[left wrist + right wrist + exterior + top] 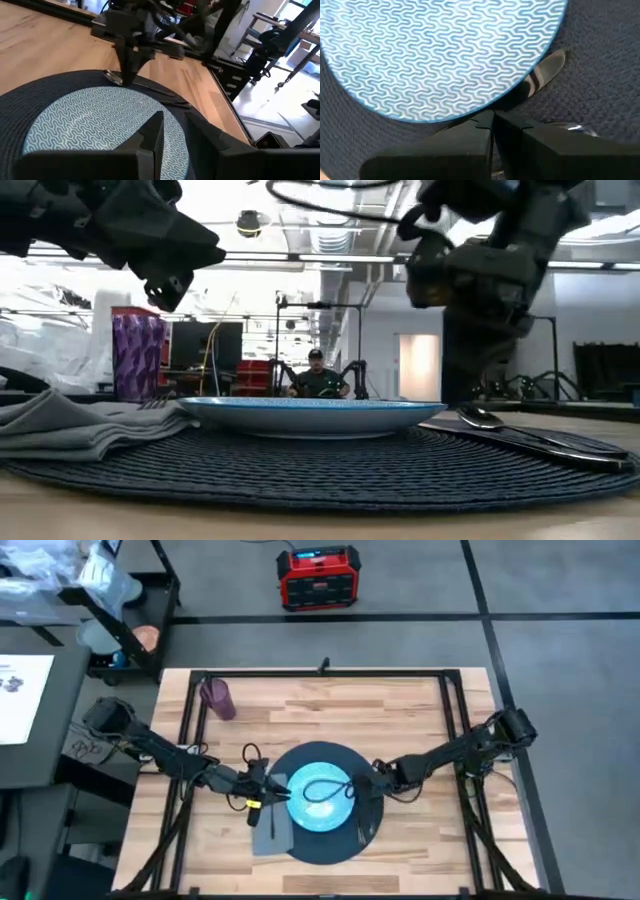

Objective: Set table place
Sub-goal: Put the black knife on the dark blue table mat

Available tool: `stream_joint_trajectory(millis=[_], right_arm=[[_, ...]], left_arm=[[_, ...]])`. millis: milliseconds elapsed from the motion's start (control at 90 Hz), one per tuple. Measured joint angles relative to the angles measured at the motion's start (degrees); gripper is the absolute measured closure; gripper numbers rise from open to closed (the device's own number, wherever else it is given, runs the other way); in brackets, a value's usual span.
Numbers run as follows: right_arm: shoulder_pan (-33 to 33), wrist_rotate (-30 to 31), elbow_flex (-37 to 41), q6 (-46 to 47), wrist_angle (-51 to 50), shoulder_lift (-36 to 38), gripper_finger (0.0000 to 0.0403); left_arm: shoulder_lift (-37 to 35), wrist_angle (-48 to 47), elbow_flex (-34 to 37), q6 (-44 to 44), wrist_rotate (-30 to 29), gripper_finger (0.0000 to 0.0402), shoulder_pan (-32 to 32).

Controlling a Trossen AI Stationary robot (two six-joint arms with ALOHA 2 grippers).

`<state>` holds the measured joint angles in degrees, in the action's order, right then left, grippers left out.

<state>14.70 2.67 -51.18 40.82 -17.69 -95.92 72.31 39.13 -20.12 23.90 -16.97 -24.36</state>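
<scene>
- The table (400,715), a light wood plank top with a black rail frame along its edges, fills the middle of the high view.
- The place (322,846), a round dark woven mat, lies on the table toward its near edge, between the two arms.
- A light blue plate (300,815) with a wavy pattern sits on the mat, roughly centred (the mat's dark rim shows all around it in the high view).
- A grey cloth napkin (268,835) lies folded at the mat's left edge, just beside the plate.
- A purple cup (217,698) stands upright near the table's far left corner, well apart from the mat.
- The left gripper (282,792) hangs over the plate's left rim; its fingers (152,131) stand slightly apart in the left wrist view, with nothing between them.
- The right gripper (360,790) hovers at the plate's right rim; its fingers (482,122) are pressed together with only a thin seam showing, and no object is held.
- A spoon (480,418) and a knife (520,445) lie side by side on the mat to the right of the plate, under the right gripper.
- A person (318,380) sits far off in the room beyond the table, seen in the low view.
- A red box (318,577) sits on the floor past the table's far edge.
</scene>
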Motion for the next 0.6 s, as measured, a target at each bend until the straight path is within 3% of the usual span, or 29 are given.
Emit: stream_joint_trajectory(millis=[100,600], right_arm=[[0.26,-4.21,-0.05,-0.93,0.44,-0.66,0.0403],[2.53,-6.33,-2.32,-1.88,5.22,-6.44,0.0403]], left_arm=[[0.0,-0.08,0.0,0.55,-0.23,0.0345,0.0],[0.0,-0.79,0.0,0.64,-0.66,0.0345,0.04]])
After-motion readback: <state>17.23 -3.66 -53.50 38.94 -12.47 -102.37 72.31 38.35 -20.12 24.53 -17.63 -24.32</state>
